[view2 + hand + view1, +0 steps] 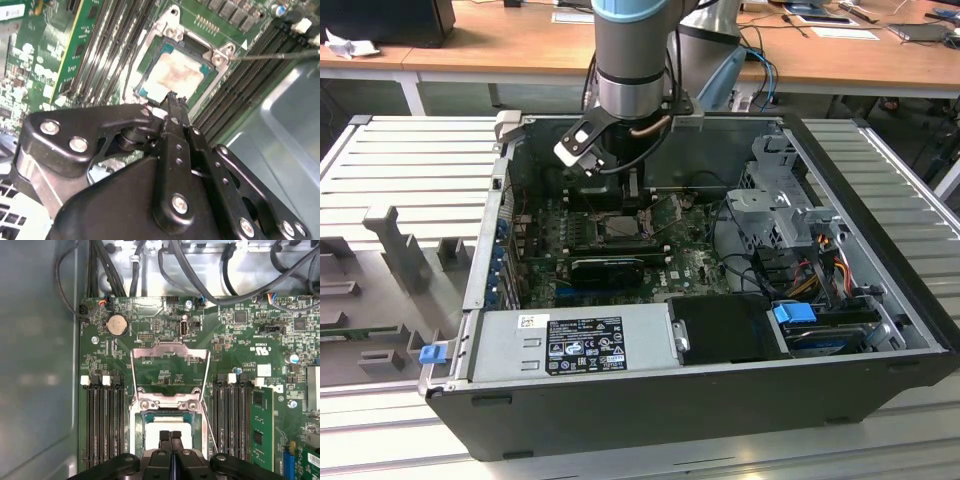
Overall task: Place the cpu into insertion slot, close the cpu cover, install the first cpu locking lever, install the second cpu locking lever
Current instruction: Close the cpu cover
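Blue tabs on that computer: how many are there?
2. One blue tab sticks out at the case's corner, on the exterior view's left; the other sits by the drives, toward the exterior view's right. More may be hidden.

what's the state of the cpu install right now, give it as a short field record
cpu: lying flat in the insertion slot, pale top up
cpu cover: open, tipped back off the slot, board visible through its cut-out
locking lever: thin rod out to the side, not latched
claw: shut, fingertips together at the cpu's edge; contact cannot be told
arm: reaching down into the open computer case
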### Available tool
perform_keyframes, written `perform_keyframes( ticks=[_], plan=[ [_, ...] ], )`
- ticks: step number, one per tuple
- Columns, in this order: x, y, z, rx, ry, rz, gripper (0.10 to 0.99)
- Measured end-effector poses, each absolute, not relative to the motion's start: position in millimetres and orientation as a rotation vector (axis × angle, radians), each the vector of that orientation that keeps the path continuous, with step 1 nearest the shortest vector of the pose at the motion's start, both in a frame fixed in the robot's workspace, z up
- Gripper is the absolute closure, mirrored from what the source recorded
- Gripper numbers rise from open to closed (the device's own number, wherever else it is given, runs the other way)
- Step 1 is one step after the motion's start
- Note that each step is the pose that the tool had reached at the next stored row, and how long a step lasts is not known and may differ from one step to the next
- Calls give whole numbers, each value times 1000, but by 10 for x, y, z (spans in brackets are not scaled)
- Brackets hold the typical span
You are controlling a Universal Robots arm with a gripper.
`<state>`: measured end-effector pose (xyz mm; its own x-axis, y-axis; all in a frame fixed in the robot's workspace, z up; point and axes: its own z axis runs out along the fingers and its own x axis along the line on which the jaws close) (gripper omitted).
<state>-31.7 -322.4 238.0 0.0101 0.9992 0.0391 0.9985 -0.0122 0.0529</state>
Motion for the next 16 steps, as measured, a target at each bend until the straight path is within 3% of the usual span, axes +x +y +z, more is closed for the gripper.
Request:
perform_keyframes(
  ticks=[16],
  plan=[
    [-224, -3217, 2474, 2223, 2203, 101, 980]
  ],
)
